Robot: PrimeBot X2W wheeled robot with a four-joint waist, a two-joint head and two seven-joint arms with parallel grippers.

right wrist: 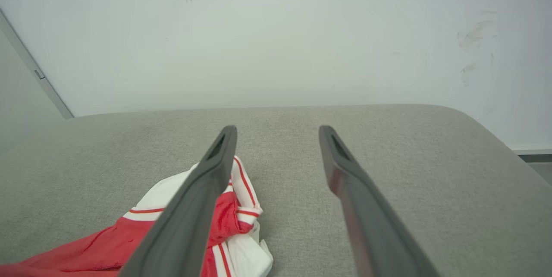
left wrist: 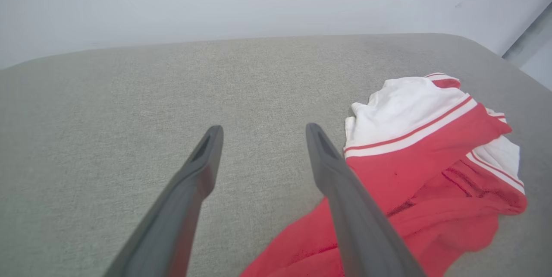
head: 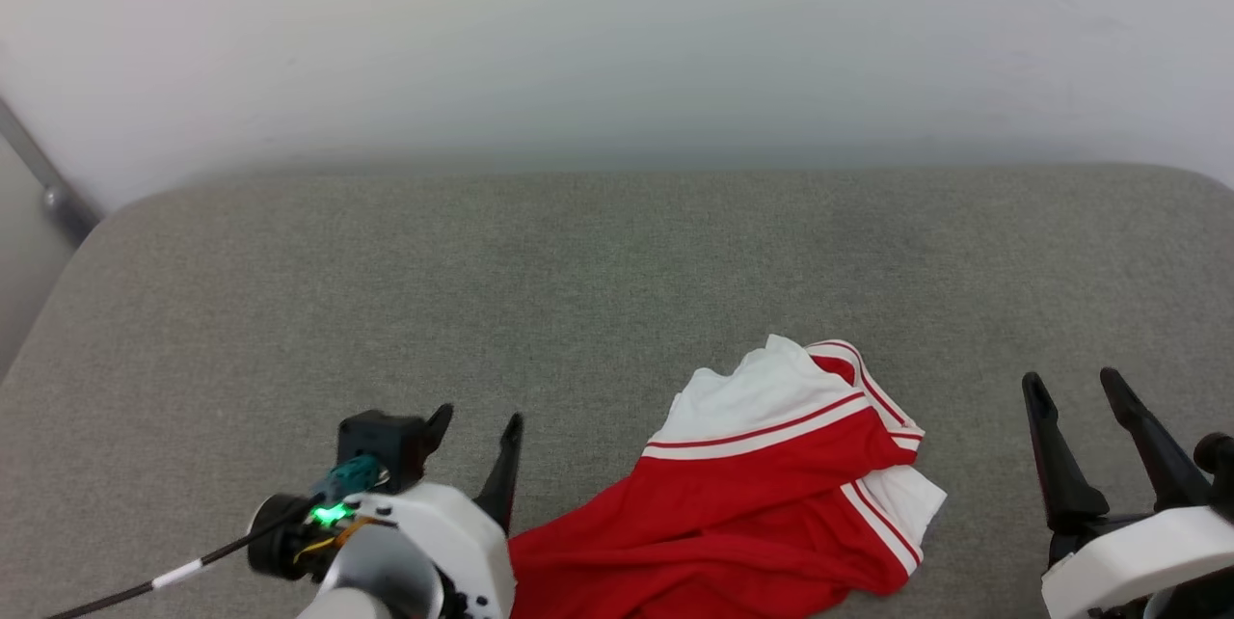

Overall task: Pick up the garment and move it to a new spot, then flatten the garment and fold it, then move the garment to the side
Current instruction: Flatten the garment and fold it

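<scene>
The garment (head: pixel 771 494) lies crumpled on the grey cushioned surface, red with white red-striped sleeves, near the front edge in the head view; its lettering is hidden in the folds. My left gripper (head: pixel 477 426) stands open just left of it, nothing between its fingers. In the left wrist view the garment (left wrist: pixel 422 169) lies to the right of my left gripper (left wrist: pixel 263 132), partly behind the right finger. My right gripper (head: pixel 1070 388) is open to the right of the garment and apart from it. In the right wrist view the garment (right wrist: pixel 129 242) sits lower left of my right gripper (right wrist: pixel 278 132).
The grey fabric surface (head: pixel 482 272) stretches wide behind and to the left of the garment, with rounded far corners. A pale wall (head: pixel 617 40) rises behind it. A grey metal bar (head: pixel 43 180) runs down at the far left.
</scene>
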